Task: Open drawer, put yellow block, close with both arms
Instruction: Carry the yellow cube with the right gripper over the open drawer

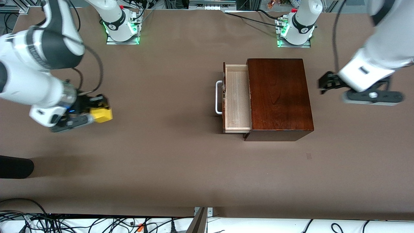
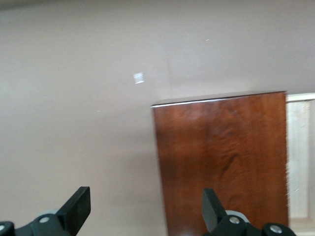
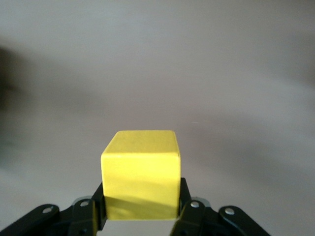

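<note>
Yellow block (image 3: pixel 140 172) clamped within right end effector (image 3: pixel 141 209).

We find no legible text, labels, brand names, nos. or signs in any view. Small dark emblems on white collars of both arm bases (image 1: pixel 114 26) (image 1: pixel 305 29) too small for us to read. Pale square patch on table (image 2: pixel 139 78) shows no writing we can make out.

I see my two arms as white shells with dark grey joints, black cables, green-lit bases, and a black left hand (image 1: pixel 327 81) and right hand (image 1: pixel 97 105).
</note>
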{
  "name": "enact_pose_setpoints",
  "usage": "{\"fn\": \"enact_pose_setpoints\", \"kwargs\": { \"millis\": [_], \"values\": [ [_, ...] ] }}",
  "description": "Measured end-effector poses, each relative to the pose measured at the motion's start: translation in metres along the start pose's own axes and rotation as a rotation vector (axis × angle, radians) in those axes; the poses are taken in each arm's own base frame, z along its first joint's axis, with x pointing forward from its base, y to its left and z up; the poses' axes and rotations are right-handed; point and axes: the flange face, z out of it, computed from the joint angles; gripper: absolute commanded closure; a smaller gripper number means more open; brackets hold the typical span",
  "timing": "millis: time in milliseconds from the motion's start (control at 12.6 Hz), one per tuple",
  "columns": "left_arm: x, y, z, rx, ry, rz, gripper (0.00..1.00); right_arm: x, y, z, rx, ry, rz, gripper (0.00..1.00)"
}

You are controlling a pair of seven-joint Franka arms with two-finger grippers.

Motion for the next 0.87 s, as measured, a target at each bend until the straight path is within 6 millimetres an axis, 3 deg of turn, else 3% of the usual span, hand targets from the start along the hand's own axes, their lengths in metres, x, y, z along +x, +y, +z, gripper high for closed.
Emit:
{"fn": "enact_pose_setpoints", "kwargs": {
  "millis": [238, 556, 874],
  "values": [
    [-0.02, -0.039, 0.003, -0.024, 0.022, -0.031, 0.0, 0.004, -0.131, 0.007, -0.029, 0.014, -0.226, 0.84],
    [-0.044, -0.046, 0.012, -0.067, 0.046, -0.053, 0.0, -0.001, -0.27, 0.017, -0.049, 0.073, -0.446, 0.83],
    [-0.046, -0.049, 0.015, -0.068, 0.04, -0.058, 0.0, -0.006, -0.403, 0.062, -0.171, 0.166, -0.689, 0.82]
  ]
}}
